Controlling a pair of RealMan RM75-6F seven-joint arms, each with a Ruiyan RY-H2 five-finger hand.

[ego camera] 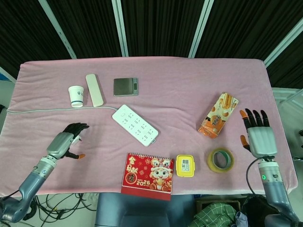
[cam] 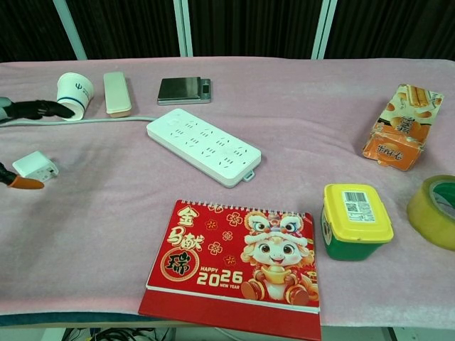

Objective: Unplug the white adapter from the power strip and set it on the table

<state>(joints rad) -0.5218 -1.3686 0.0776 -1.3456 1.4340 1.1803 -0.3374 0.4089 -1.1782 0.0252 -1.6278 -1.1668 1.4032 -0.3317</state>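
Note:
The white adapter [cam: 34, 165] lies on the pink cloth at the table's left, unplugged and well apart from the white power strip [ego camera: 135, 125]. My left hand [ego camera: 65, 143] hovers over it with its fingers [cam: 35, 109] lifted clear. The orange thumb tip [cam: 21, 183] sits just beside the adapter. In the head view the hand mostly hides the adapter. My right hand [ego camera: 258, 137] is at the table's right edge, fingers spread, holding nothing. It does not show in the chest view.
A paper cup [ego camera: 75, 96], a white bar [ego camera: 94, 90] and a small scale [ego camera: 126, 86] stand behind the strip. A red calendar [ego camera: 149, 172], a yellow-lidded box [ego camera: 185, 166], a tape roll [ego camera: 220, 160] and a snack box [ego camera: 218, 115] occupy the front and right.

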